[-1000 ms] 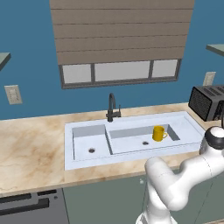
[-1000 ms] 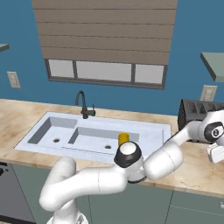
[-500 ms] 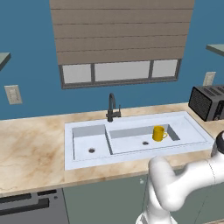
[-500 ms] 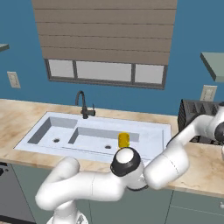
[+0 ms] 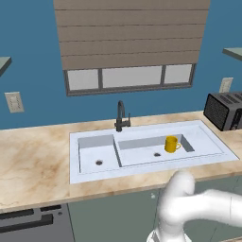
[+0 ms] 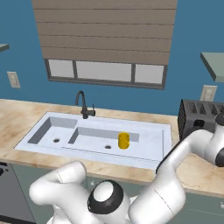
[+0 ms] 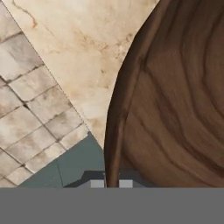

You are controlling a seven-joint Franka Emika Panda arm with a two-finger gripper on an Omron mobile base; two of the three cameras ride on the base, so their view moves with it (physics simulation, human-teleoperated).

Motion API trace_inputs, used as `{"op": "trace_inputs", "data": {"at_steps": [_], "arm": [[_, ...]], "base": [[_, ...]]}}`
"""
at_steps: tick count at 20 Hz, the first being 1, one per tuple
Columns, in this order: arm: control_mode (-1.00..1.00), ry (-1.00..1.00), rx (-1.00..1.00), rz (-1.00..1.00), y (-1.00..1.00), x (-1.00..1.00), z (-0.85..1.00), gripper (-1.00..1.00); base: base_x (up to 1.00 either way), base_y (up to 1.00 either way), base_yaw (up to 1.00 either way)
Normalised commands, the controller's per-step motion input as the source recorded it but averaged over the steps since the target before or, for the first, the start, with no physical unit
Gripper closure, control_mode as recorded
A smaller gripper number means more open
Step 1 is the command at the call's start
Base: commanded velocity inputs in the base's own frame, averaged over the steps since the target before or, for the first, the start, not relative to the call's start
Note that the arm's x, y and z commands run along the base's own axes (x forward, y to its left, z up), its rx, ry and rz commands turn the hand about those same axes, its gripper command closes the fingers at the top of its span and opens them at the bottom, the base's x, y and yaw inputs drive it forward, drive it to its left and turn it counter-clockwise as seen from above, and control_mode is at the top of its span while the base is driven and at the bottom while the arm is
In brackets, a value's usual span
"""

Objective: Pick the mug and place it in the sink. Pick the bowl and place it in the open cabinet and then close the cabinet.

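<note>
1. Pinching the near rim of the bowl (image 7: 175, 113), the gripper (image 7: 111, 183) has its two fingers closed tight on the thin wooden edge; we see the rim running straight down between the tips in the hand view.
2. We judge the bowl stiff and fairly light: dark brown wood, clear grain, a wide shallow form. It should not flex or crack under the pinch, but smooth wood on a thin rim can slip or swing, so a hold on the rim with the wall deep between the fingers looks right to us.
3. The bowl sits over the beige marbled counter (image 7: 83, 57), close to its front edge; past that edge we see grey-green cabinet front (image 7: 74, 164) and tiled floor (image 7: 30, 109) below.
4. Farther off, the yellow mug (image 5: 171, 144) stands in the right basin of the sink (image 5: 142, 165), so we judge the first step done and the bowl step under way.
5. Beyond the sink, the black faucet (image 5: 121, 116) rises at the back rim, and the dark toaster (image 6: 197, 118) stands on the counter to the right.
6. Against the earlier base views, we note that the arm has swung farther right and the hand has left the frame; the mug has not moved.
</note>
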Motion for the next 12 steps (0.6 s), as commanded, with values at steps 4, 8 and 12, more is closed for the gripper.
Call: {"op": "trace_inputs", "data": {"at_steps": [4, 8, 12], "arm": [[-1.00, -0.11, -0.36, 0.24, 0.54, -1.00, 0.15, 1.00], [-1.00, 0.00, -0.38, 0.14, 0.57, -1.00, 0.29, 1.00], [-1.00, 0.00, -0.14, 0.08, 0.70, -0.76, 0.84, 1.00]], "base": [[0.00, 0.00, 0.00], [0.00, 0.00, 0.00], [0.00, 0.00, 0.00]]}}
